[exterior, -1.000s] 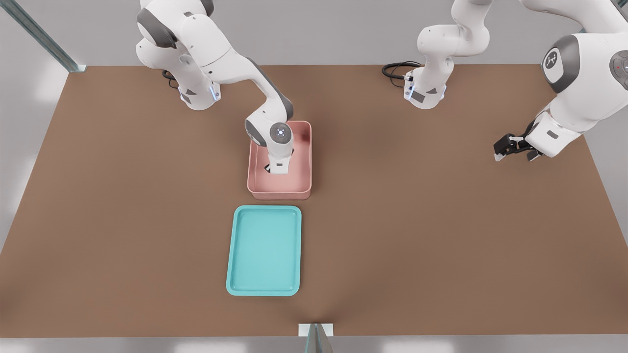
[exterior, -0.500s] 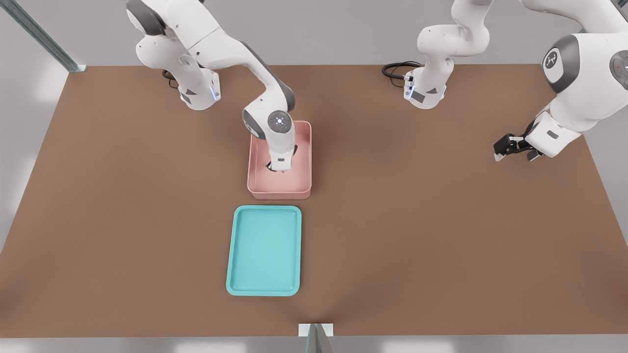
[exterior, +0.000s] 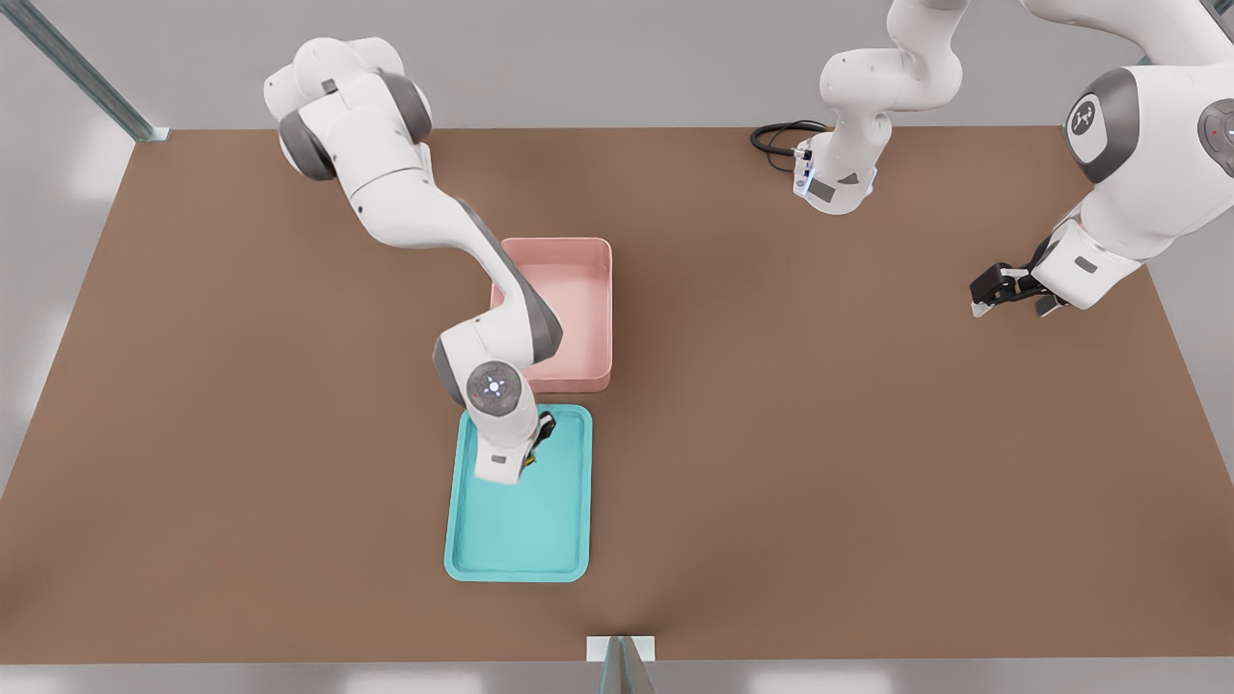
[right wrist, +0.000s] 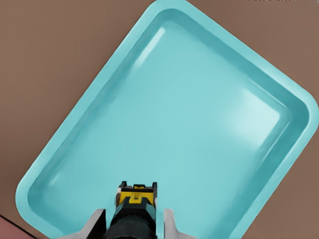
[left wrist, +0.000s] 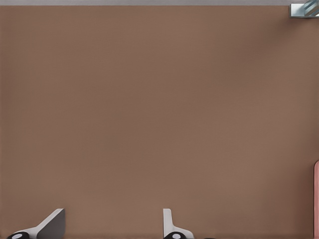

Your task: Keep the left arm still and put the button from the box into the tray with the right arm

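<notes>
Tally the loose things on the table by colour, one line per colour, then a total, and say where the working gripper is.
Pink: 1, the box
Teal: 1, the tray
Yellow-topped: 1, the button
Total: 3
The gripper hangs over the tray's end nearest the box, shut on the button.

A simulated robot lab bench, not a lived-in room. A bare brown table (exterior: 771,463) fills the front view, with two white arms bolted at its far edge, a black cable (exterior: 776,135) coiled beside one base, and plain grey surroundings. Metal frame struts (exterior: 82,72) cross a corner. Surfaces look smooth and rendered.
</notes>
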